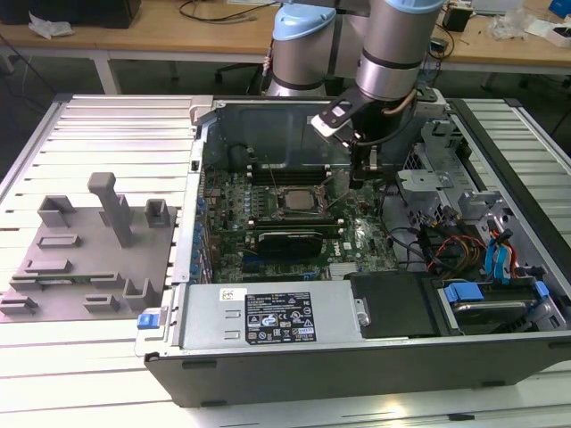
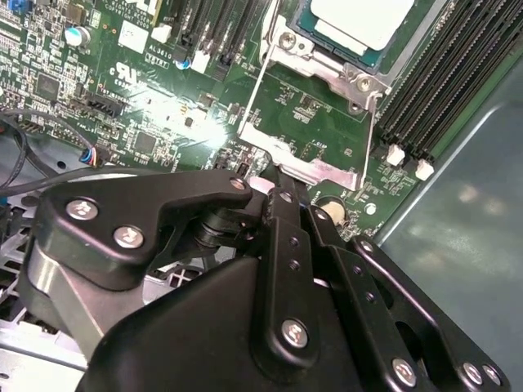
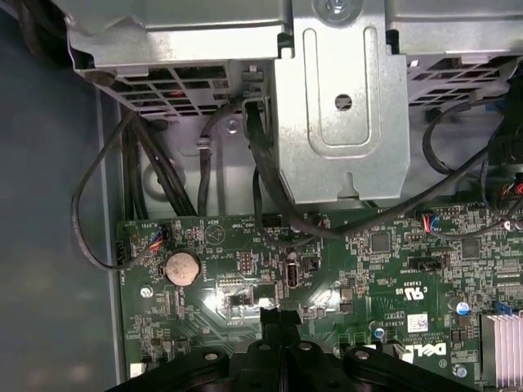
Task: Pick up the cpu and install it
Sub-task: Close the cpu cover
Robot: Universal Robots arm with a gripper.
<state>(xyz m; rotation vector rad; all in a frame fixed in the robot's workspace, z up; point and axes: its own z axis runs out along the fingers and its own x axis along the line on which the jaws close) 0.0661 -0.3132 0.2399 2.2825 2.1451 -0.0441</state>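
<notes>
Silver-grey arm [image 1: 390, 49] wears pale blue joint cap [image 1: 302, 22], black screw-studded pincer [image 2: 274, 181].

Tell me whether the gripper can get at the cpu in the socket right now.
Probably yes. The cpu sits with its top bare, the metal retention frame open and off it. The gripper hangs just beside that frame above the motherboard, with nothing seen between them.

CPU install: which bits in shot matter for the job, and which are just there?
Job:
cpu, lying inside the socket frame
gripper, over the motherboard

Just there:
grey fixture tray
power supply
coin cell
metal drive cage
</notes>
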